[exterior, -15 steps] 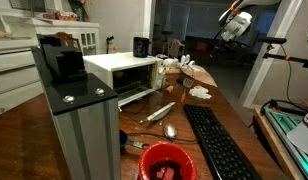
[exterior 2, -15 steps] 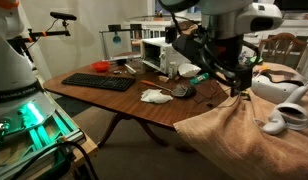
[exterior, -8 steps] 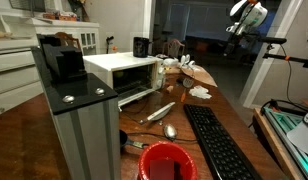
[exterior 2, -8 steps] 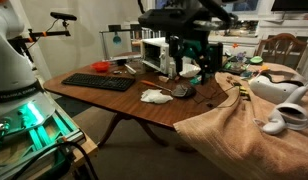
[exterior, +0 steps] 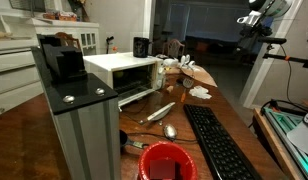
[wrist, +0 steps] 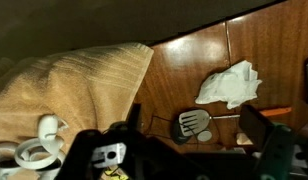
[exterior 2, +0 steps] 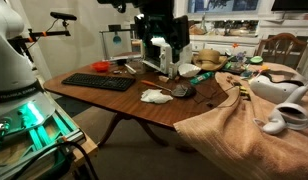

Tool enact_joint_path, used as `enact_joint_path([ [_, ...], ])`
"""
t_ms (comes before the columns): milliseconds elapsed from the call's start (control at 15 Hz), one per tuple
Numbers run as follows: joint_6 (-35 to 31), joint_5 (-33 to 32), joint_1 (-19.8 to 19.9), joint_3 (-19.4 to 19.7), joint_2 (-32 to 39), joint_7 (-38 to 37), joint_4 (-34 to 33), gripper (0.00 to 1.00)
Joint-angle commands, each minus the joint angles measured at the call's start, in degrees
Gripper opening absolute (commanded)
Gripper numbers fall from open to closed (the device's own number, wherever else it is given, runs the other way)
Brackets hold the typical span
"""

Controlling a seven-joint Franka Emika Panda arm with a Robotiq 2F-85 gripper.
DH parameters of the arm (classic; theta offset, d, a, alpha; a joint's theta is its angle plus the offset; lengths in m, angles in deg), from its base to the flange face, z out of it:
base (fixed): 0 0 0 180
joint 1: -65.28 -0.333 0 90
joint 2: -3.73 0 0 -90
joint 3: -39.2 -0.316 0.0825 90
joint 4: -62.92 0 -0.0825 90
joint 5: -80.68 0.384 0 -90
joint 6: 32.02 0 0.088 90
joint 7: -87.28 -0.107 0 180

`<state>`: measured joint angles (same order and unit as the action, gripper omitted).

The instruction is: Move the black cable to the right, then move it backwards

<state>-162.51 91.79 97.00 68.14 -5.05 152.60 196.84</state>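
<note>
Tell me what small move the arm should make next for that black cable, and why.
Probably descend toward the black cable lying on the table by the tan towel. The gripper hangs high above the table, jaws open and empty, so it likely needs to come down over the cable before it can drag anything.

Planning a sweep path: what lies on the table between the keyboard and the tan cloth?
In an exterior view, a crumpled white tissue and a slotted spatula lie between keyboard and tan cloth.
</note>
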Motion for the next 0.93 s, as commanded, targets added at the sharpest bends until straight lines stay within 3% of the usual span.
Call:
enact_joint_path([
  [0, 1.9, -2.3, -1.2, 1.7, -8.4, 3.6, 5.0, 1.0],
  [867, 0.7, -2.2, -2.9, 3.0, -9.9, 3.8, 5.3, 1.0],
])
